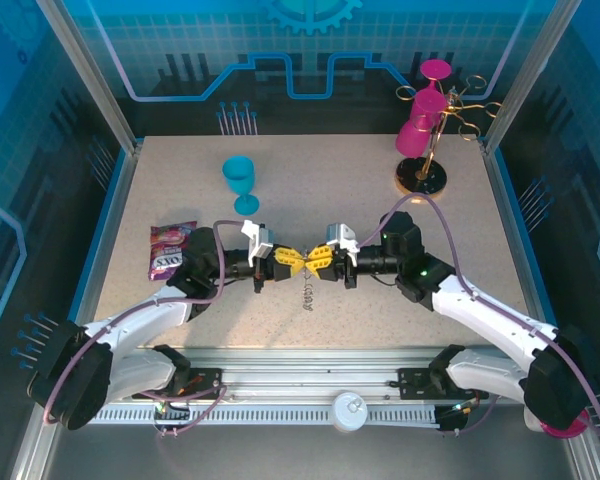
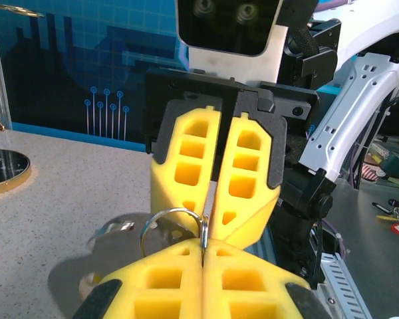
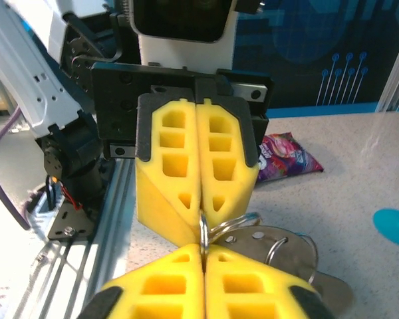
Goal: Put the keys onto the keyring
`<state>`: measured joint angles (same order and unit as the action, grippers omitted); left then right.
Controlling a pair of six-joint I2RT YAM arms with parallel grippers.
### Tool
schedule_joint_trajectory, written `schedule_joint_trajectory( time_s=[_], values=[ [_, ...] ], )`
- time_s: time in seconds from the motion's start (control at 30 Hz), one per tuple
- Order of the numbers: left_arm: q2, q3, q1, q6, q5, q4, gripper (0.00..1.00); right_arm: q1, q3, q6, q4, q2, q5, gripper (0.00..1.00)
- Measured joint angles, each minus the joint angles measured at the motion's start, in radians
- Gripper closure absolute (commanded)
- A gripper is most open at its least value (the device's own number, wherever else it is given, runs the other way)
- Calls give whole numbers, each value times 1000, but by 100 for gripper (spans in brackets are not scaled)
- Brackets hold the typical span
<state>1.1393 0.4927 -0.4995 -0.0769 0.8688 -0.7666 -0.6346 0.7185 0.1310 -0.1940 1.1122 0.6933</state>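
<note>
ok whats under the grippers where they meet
A thin metal coil hangs below the left gripper and right gripper. Up close, a metal ring and flat metal pieces show beneath. The ring's pinched part is hidden between the fingers.

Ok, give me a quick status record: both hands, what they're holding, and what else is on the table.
left hand: shut, pinching the keyring
right hand: closing on the same keyring, tip to tip with the left hand
metal coil: hangs below the two hands
flat metal piece: next to the ring; cannot tell if it is a key
goblet: blue, upright, behind the left hand
snack packet: flat, left side of the table
pink cup: hung on the gold stand, far right corner
</note>
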Motion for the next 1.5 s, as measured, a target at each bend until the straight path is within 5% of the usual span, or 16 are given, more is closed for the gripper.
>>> schedule_joint_trajectory(
  time_s=[0.17,0.43,0.7,0.97,1.13,1.3,1.5],
  values=[
    [-4,0,0,16,-5,24,83,0,6,18,23,1,-4,100],
    [-67,77,-2,204,-27,350,80,-13,148,194,327,35,-51,100],
    [-71,180,-2,393,-39,630,83,-48,321,351,599,113,-121,100],
    [-57,209,-2,463,-38,727,88,-94,439,421,767,182,-184,100],
    [-56,219,-2,497,-37,765,100,-100,479,435,826,206,-194,100],
    [-61,219,-2,505,-43,763,100,-94,463,401,798,196,-192,73],
    [-107,117,-1,433,-61,608,100,-33,287,318,586,42,-144,68]
  ],
)
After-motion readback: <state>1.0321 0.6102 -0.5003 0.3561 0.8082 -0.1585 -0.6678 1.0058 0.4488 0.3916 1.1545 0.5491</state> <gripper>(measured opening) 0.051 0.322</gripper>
